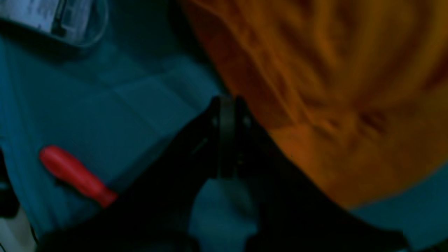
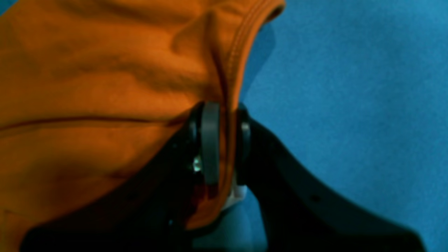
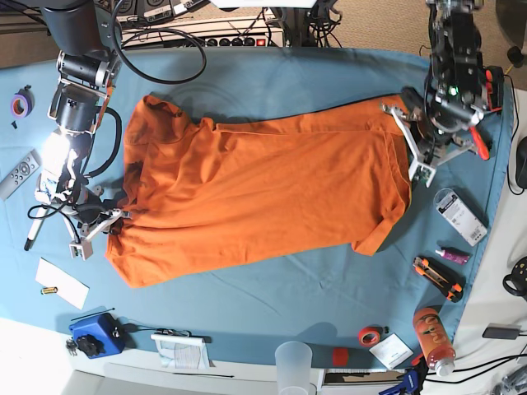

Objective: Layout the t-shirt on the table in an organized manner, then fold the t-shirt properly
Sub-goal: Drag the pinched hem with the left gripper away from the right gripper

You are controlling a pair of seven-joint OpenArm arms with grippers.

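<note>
one orange t-shirt (image 3: 263, 193) lies spread across the middle of the bench (image 3: 272, 300), long side running left to right in the base view, with blue cloth showing all round it. two arms are in play. the right claw (image 2: 224, 140) sits at the shirt's left edge in the base view, its pads pinched on a fold of stitched hem, the orange cloth running up between them in the right wrist view. the left claw (image 1: 229, 115) is fully closed with nothing seen between its pads, just beside the shirt's edge at the far end, over bare blue cloth; that wrist view is dark and blurred. a red-handled tool (image 1: 77, 175) lies near it on the cloth. there's a wide open strip of bench in front of the shirt, and a narrower one behind. the clutter keeps to the rims: one purple tape roll (image 3: 20, 104) and one remote (image 3: 18, 173) on the left edge, one white card (image 3: 62, 282) and one blue box (image 3: 92, 333) at the front left corner, one clear cup (image 3: 294, 364) at the front edge, one red tape roll (image 3: 370, 335), one orange bottle (image 3: 433, 336) and one orange-and-black cutter (image 3: 437, 277) at the front right.
</note>
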